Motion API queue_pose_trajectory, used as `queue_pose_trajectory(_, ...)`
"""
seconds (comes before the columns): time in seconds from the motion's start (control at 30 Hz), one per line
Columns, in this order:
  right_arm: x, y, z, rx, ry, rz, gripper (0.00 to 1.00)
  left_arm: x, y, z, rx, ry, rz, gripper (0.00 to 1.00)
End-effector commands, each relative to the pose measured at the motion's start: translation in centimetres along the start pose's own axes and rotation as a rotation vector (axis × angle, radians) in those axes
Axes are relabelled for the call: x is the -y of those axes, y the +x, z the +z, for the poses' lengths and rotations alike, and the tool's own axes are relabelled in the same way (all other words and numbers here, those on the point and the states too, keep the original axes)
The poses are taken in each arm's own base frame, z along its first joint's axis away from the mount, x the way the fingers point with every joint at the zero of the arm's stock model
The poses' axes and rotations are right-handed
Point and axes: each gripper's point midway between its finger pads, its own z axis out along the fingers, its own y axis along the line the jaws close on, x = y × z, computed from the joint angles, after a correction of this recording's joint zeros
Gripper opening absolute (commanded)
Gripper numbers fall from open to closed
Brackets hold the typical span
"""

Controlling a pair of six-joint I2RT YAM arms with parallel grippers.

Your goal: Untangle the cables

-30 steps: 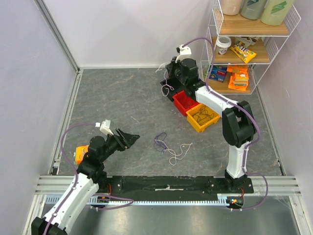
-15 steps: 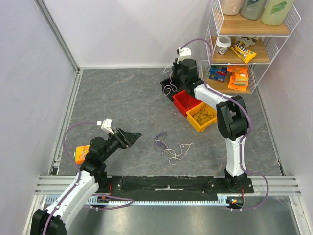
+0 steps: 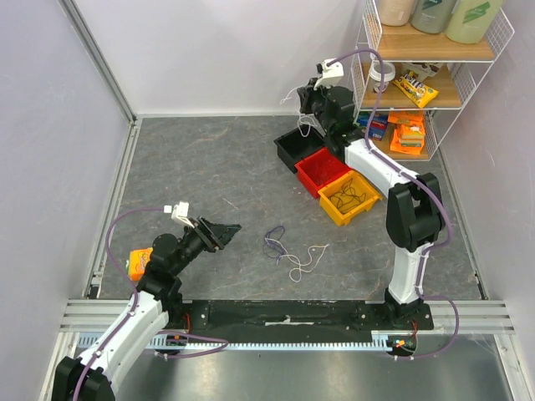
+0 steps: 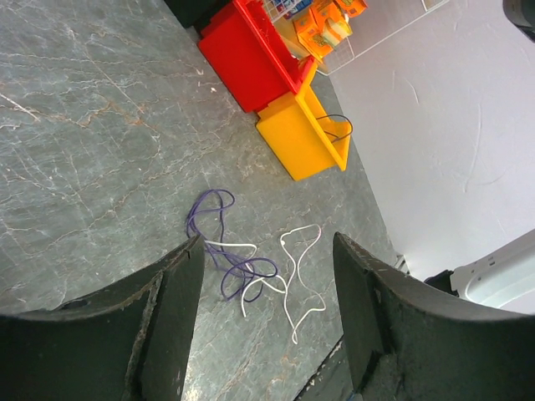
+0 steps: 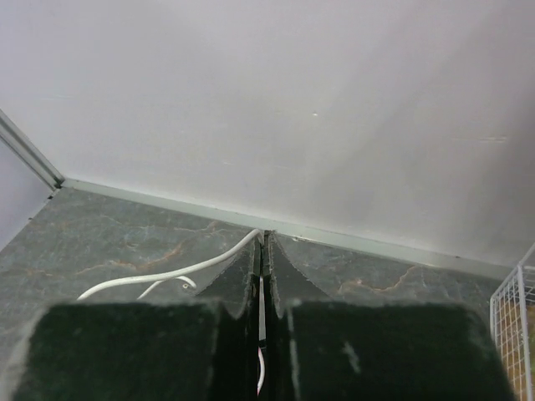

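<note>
Your right hand (image 5: 262,251), pinching a white cable (image 5: 167,276), rose from over the black bin (image 3: 294,150) toward the back wall, so that strand likely remained unplaced. Your left hand (image 3: 224,230) stayed spread near the purple-and-white cables (image 3: 288,251) on the tabletop (image 3: 209,167).

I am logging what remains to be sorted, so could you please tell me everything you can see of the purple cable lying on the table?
The purple cable is a thin, floppy, dark violet wire lying slack on the grey marbled table. One end forms a long narrow loop. Smaller loops at the other end cross a white cable, so the two are tangled there. Nothing grips it: the left gripper is open and aimed at it, but apart from it.
</note>
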Motion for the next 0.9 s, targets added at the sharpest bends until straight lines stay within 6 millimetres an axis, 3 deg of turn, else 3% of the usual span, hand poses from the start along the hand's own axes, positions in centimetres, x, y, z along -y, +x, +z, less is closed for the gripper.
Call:
queue_pose_trajectory(0.0, 1.8, 2.3, 1.3, -0.029, 0.048, -0.032, 0.0, -2.1, 1.8, -0.3, -0.012, -0.026, 0.007, 0.69)
queue_pose_trajectory(0.1, 2.4, 5.2, 1.6, -0.08, 0.06, -0.035, 0.0, -2.3, 1.9, -0.3, -0.015, -0.029, 0.005, 0.69)
queue_pose_trajectory(0.27, 4.1, 10.3, 0.6, -0.18, 0.108, -0.087, 0.0, -2.4, 1.9, -0.3, -0.013, -0.031, 0.004, 0.69)
queue_pose_trajectory(0.47, 4.2, 12.8, -1.5, -0.284, 0.08, -0.148, 0.0, -2.1, 1.8, -0.5, -0.004, -0.014, 0.008, 0.69)
queue_pose_trajectory(0.67, 7.0, 15.1, -2.5, -0.42, 0.19, -0.26, 0.0, -1.9, 1.8, -0.6, 0.002, 0.002, 0.015, 0.7)
queue_pose_trajectory(0.77, 7.8, 16.3, -2.2, -0.473, 0.216, -0.315, 0.1, -1.9, 2.0, -0.6, -0.009, 0.0, 0.015, 0.7)
queue_pose_trajectory(0.87, 7.3, 16.0, -2.3, -0.482, 0.221, -0.335, 0.31, -1.8, 2.0, -0.4, -0.018, 0.002, 0.018, 0.71)
